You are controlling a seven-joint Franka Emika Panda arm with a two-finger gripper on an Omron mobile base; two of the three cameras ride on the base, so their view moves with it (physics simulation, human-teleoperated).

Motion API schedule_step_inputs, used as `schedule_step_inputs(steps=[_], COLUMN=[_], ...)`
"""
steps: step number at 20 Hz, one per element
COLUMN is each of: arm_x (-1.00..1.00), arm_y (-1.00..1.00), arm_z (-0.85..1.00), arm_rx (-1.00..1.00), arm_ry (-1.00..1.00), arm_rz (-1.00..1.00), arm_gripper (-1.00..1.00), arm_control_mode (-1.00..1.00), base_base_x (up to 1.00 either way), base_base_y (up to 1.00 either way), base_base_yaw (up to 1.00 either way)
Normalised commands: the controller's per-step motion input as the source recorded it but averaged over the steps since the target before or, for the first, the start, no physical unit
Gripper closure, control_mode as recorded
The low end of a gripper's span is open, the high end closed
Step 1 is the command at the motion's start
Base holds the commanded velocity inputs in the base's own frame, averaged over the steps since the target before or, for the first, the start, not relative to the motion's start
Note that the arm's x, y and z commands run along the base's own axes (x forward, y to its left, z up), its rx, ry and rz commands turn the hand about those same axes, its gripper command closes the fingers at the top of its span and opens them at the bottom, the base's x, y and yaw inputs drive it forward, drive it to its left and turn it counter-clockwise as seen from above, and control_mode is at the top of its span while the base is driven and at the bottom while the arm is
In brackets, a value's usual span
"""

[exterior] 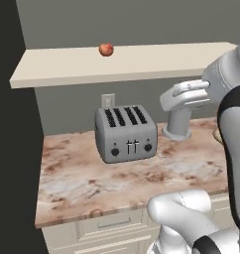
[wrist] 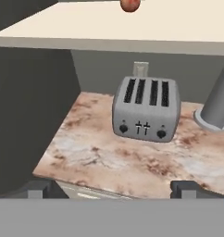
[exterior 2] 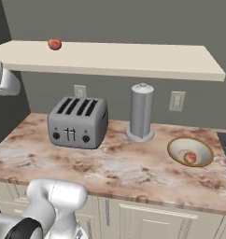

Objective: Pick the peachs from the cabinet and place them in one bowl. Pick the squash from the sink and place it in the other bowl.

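Already one small round red-orange peach (exterior 2: 190, 158) lies in the shallow cream bowl with the golden-brown rim (exterior 2: 175, 144), which sits on the mottled brown stone counter (exterior 2: 124, 163) near its right end. We judge the second peach to be the step in hand: that small red-orange fruit (exterior: 106, 49) rests on the wide flat beige cabinet slab (exterior: 142, 62), toward its left end, above and behind the silver four-slot toaster (exterior: 126, 133). Our gripper (wrist: 111, 190) is empty with its dark fingertips (wrist: 36, 190) spread wide, well apart from the fruit. Next we would need to rise and reach forward over the slab's edge. From the right base camera we see the bowl and a tall grey cylindrical canister (exterior 2: 141, 118) whole; the hand camera catches only the fruit's lower edge.
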Motion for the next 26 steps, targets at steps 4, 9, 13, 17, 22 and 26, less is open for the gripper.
schedule_step_inputs(steps=[4,9,13,17,22,26], arm_x=[0.59,0.24,0.18,0.17,0.69,1.0], arm_y=[0.0,0.0,-0.02,-0.1,-0.2,-0.01], arm_z=[0.21,0.42,0.41,0.42,0.02,-0.47], arm_rx=[0.0,0.02,0.08,0.12,0.08,0.0], arm_ry=[0.0,-0.09,-0.11,-0.05,0.01,0.11], arm_rz=[-0.29,-0.13,0.01,0.07,0.01,-0.01], arm_gripper=[-1.0,-1.0,-1.0,-1.0,-1.0,-1.0], arm_control_mode=[-1.0,-1.0,-1.0,-1.0,-1.0,-1.0], base_base_x=[0.0,0.0,0.0,0.0,0.0,0.0], base_base_y=[0.0,0.0,0.0,0.0,0.0,0.0], base_base_yaw=[0.0,0.0,0.0,0.0,0.0,0.0])
